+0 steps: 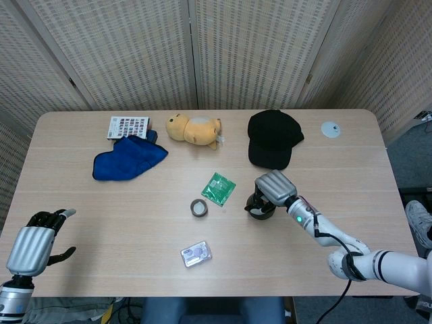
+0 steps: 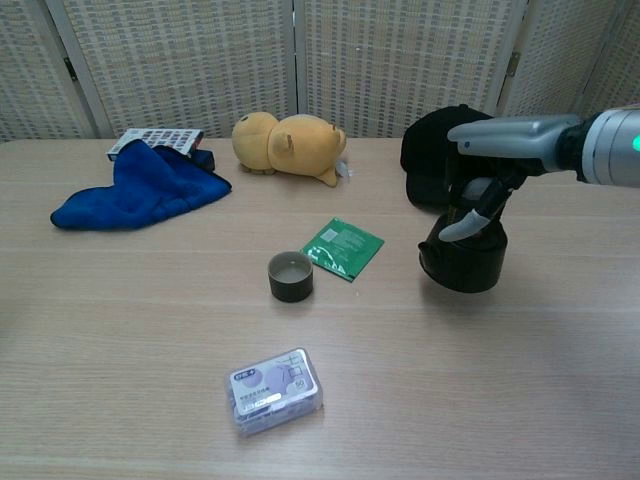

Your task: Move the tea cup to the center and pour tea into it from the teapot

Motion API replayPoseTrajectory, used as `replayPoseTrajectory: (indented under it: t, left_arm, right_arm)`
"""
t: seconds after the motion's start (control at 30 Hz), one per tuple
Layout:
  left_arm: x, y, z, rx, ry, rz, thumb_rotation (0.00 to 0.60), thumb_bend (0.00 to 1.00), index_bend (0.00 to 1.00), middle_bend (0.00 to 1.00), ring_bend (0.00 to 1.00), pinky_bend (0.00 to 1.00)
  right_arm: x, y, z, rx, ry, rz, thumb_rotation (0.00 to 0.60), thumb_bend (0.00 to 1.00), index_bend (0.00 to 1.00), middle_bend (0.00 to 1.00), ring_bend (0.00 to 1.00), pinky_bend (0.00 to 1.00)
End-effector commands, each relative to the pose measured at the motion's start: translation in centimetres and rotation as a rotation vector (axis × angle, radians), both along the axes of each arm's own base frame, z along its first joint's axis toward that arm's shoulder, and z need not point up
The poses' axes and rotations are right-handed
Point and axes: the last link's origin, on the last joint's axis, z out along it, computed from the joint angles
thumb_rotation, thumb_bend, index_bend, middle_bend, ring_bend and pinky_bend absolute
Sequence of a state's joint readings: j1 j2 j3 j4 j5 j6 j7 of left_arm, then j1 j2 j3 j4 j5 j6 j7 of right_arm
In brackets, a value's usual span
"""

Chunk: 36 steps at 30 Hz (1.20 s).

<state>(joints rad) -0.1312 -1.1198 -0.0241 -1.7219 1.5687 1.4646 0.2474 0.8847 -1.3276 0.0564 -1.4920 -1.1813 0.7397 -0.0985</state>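
The robot's right hand [image 2: 487,200] curls over the top of the black teapot [image 2: 463,258], fingers wrapped about its handle and the pot held just above the wooden table [image 2: 140,330], right of centre. The grip looks like a carrying hold from above, one that lets the pot stay level so nothing spills.

Just left of the pot lies a green sachet [image 2: 343,247], and touching the sachet's near-left corner stands the small dark tea cup [image 2: 290,276], upright and open-mouthed near the middle of the table, well apart from the teapot. Its place suggests the cup is already set where the pouring is meant to happen; whether it holds tea cannot be told.

Nearer the camera rests a clear plastic box [image 2: 277,390]. Along the far edge sit a black cap [image 2: 432,160] behind the teapot, a yellow plush bear [image 2: 290,145], a crumpled blue cloth [image 2: 140,190] and a patterned card [image 2: 155,138] beneath it.

The left hand [image 1: 34,241] hangs at the near-left corner, fingers loosely spread, holding nothing, clear of the work.
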Motion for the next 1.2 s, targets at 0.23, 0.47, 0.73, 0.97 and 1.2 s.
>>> replayPoseTrajectory:
  t: [0.23, 0.47, 0.73, 0.97, 1.2]
  left_arm:
    - [-0.2, 0.0, -0.2, -0.004, -0.002, 0.007, 0.600, 0.15, 0.23, 0.26, 0.32, 0.21]
    - [-0.5, 0.0, -0.3, -0.007, -0.001, 0.012, 0.600, 0.15, 0.23, 0.26, 0.32, 0.21]
    - [-0.6, 0.1, -0.5, -0.012, -0.002, 0.015, 0.600, 0.15, 0.23, 0.26, 0.32, 0.21]
    - [-0.7, 0.1, -0.5, -0.011, -0.001, 0.019, 0.600, 0.15, 0.23, 0.26, 0.32, 0.21]
    - [-1.0, 0.4, -0.4, -0.002, -0.006, -0.007, 0.600, 0.15, 0.23, 0.26, 0.32, 0.21]
  right_arm:
    - [-0.5, 0.2, 0.0, 0.001, 0.034, 0.009, 0.410, 0.00, 1.00, 0.95, 0.86, 0.37]
    - [-1.1, 0.1, -0.5, 0.006, 0.074, 0.010, 0.410, 0.00, 1.00, 0.94, 0.84, 0.24]
    - [-1.4, -0.1, -1.5, -0.002, 0.125, 0.037, 0.409, 0.00, 1.00, 0.94, 0.83, 0.24]
    - [-1.7, -0.2, -2.2, -0.002, 0.175, 0.060, 0.409, 0.00, 1.00, 0.94, 0.83, 0.24]
    - [-1.7, 0.0, -2.9, -0.004, 0.217, 0.086, 0.410, 0.00, 1.00, 0.93, 0.82, 0.22]
